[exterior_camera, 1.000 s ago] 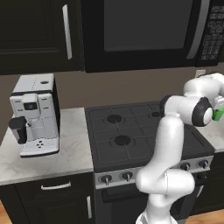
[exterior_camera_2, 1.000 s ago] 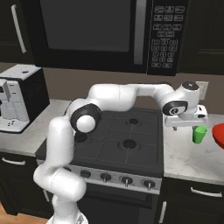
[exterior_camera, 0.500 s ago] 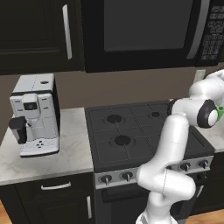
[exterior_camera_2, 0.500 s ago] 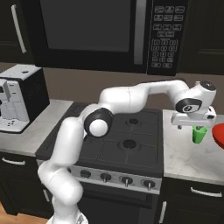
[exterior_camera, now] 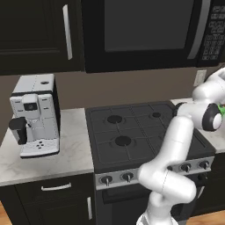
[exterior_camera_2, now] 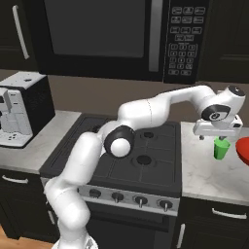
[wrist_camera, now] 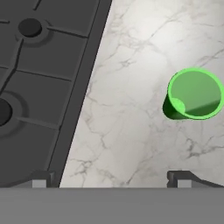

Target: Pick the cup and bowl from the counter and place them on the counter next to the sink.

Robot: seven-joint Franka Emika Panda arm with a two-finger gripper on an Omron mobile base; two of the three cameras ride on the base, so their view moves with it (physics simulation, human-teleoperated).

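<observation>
In the left base view the white arm rises from about five o'clock and bends away toward three o'clock, across the black stovetop point(exterior_camera: 140, 132); a coffee machine point(exterior_camera: 34, 115) stands on the counter point(exterior_camera: 66, 154) at nine o'clock, and a microwave point(exterior_camera: 145, 30) hangs overhead. In the right base view the arm stretches from seven o'clock to three o'clock, where the gripper point(exterior_camera_2: 217, 137) hangs over the marble just right of the stovetop, above and to one side of the cup point(exterior_camera_2: 221, 148), which stands upright on the counter. The rim of the red bowl point(exterior_camera_2: 243, 151) shows at the frame's right edge, just beside the cup at its three o'clock. In the hand view the cup sits upright at about two o'clock on bare marble, apart from the stovetop's edge, which runs from twelve to seven o'clock. The fingertips point(wrist_camera: 183, 178) stand spread wide at the bottom, pinching nothing, with the cup above and slightly outside the right one.
</observation>
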